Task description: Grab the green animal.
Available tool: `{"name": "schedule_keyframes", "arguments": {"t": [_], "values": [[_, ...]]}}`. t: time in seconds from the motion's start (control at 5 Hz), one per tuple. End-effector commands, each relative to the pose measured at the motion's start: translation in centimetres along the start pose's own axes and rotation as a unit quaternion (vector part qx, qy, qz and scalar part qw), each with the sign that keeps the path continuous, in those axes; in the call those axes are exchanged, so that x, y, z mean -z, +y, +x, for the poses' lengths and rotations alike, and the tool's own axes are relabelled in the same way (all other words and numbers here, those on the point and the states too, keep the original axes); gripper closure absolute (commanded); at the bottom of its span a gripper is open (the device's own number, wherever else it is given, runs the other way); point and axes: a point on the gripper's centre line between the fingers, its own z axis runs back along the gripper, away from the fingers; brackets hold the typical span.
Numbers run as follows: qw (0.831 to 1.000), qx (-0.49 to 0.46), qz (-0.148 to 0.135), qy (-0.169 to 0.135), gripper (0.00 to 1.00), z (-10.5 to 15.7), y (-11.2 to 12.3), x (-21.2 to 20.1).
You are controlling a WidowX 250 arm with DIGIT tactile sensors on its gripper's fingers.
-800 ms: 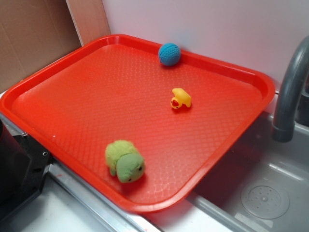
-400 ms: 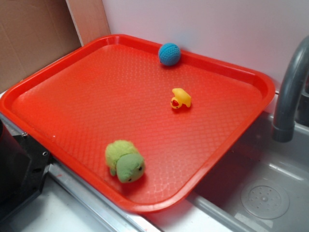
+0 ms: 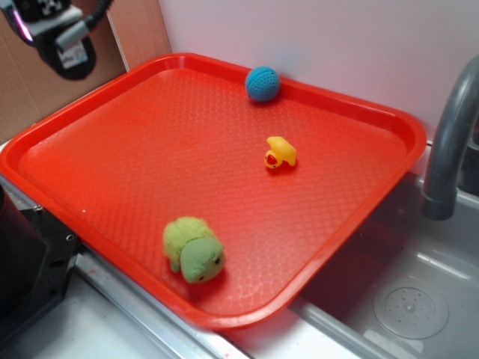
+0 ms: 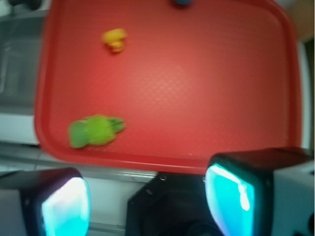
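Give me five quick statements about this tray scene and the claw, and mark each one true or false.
1. The green animal lies on the red tray, near its front edge. True.
2. The claw is shut on the green animal. False: the wrist view shows its fingers spread apart with nothing between them, well away from the toy.
3. The blue ball sits by the tray's far rim. True.
4. The yellow duck touches the green animal. False: bare tray separates them.
5. The blue ball is in the sink. False: it is on the tray; the sink beside the faucet holds no toy.
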Motion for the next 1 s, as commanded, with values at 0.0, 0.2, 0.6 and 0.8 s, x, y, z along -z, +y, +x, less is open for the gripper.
{"name": "schedule_keyframes", "arguments": {"t": [0.0,0.2,0.6,0.8], "values": [[0.965,0.256,0.061,0.020,0.00,1.6,-1.5,4.9],[0.924,0.376,0.065,0.028,0.00,2.8,-1.0,7.7],[0.829,0.558,0.044,0.023,0.00,2.0,-2.2,11.8],[0.818,0.574,-0.027,0.015,0.00,1.1,-2.2,12.2]]}}
